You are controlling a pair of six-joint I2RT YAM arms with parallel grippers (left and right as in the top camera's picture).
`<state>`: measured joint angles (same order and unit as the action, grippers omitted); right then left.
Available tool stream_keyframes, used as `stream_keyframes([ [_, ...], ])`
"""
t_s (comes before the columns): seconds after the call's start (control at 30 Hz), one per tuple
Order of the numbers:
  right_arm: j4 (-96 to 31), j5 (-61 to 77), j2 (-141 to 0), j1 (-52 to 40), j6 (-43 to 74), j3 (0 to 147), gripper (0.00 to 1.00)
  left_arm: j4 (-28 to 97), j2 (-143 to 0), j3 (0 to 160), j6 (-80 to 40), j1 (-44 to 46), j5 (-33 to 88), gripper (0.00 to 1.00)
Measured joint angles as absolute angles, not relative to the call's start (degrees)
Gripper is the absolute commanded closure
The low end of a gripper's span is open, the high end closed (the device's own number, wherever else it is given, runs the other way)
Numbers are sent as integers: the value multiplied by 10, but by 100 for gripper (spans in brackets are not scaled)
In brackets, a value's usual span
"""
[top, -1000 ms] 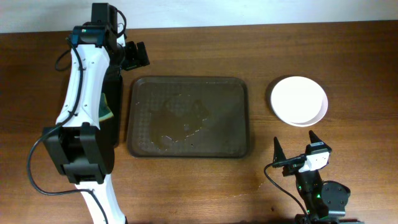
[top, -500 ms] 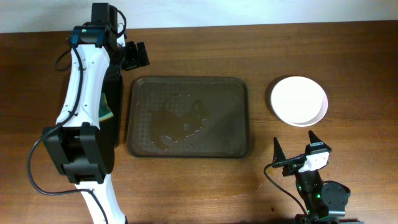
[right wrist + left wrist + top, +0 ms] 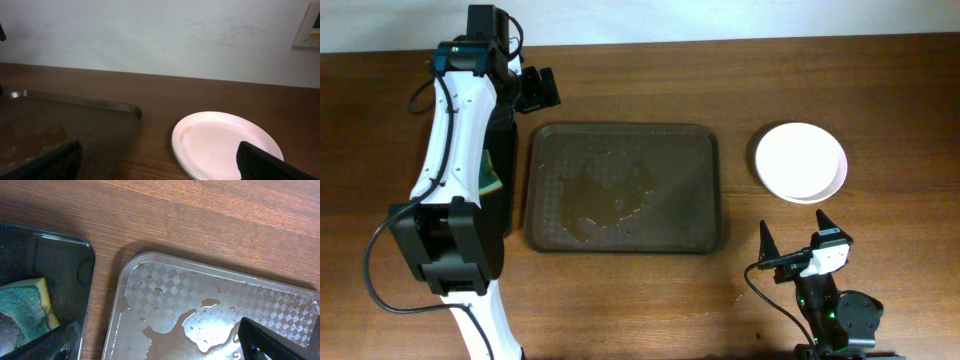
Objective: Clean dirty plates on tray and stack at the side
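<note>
My left gripper (image 3: 535, 90), spread wide and empty, hangs by the wet, textured tray (image 3: 705, 200)'s far-left corner. My right gripper (image 3: 797, 232) is likewise spread, near the stacked round white plates (image 3: 800, 162).

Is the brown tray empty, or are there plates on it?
Empty of plates: the tray holds only a puddle; the plates sit stacked off to its side.

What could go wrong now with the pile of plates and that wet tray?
A few things, maybe. The top of the plates seems to show a faint orange smear near its rim, so it may not be fully clean. The tray holds a puddle that could spill if the tray gets tipped. The right hand sits open close to the pile and could bump it.
</note>
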<state>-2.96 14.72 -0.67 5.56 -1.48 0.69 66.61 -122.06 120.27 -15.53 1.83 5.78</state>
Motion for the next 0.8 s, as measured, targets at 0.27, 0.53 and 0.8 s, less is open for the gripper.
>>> stream_keyframes([
  [0.27, -30, 147, -7, 56, -15, 7, 2, 666, -1221, 1203, -155, 18, 58, 1],
  [0.53, -30, 147, -7, 56, -15, 7, 2, 666, -1169, 1201, -155, 18, 58, 1],
  [0.8, -30, 147, -7, 56, -15, 7, 1, 666, -1072, 1201, -157, 38, 58, 1],
])
